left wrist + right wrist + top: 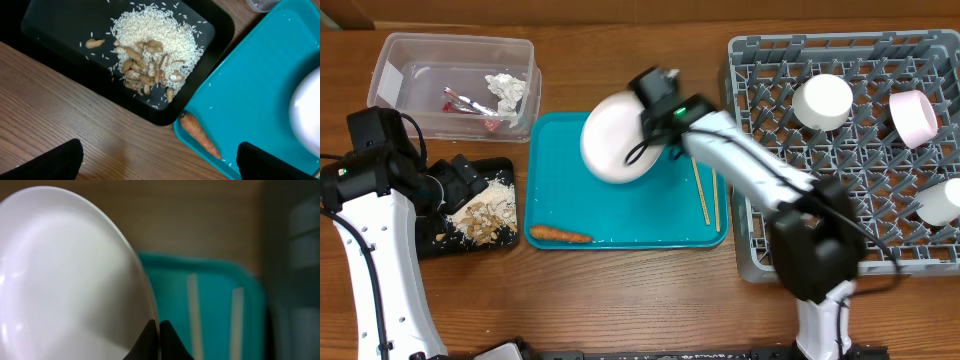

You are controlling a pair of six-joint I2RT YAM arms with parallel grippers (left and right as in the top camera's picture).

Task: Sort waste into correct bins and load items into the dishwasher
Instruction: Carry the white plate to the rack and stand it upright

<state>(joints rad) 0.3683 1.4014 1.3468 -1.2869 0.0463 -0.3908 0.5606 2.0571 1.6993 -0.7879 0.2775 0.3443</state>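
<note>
My right gripper (653, 128) (159, 330) is shut on the rim of the round white plate (613, 140) (65, 280), which stands tilted on edge over the teal tray (650, 215). Two chopsticks (708, 195) (195, 310) lie on that tray's right side, and a small carrot (560, 236) (199, 134) lies at its front left corner. My left gripper (460, 185) (160, 154) hangs open over the black tray (503, 168) (60, 30) that holds rice and food scraps (485, 212) (155, 45).
The clear tub (390, 60) at the back left holds a red-and-white wrapper (470, 103) and a foil ball (507, 90). The grey dish rack (760, 250) on the right carries three cups (822, 100) (914, 115) (942, 203).
</note>
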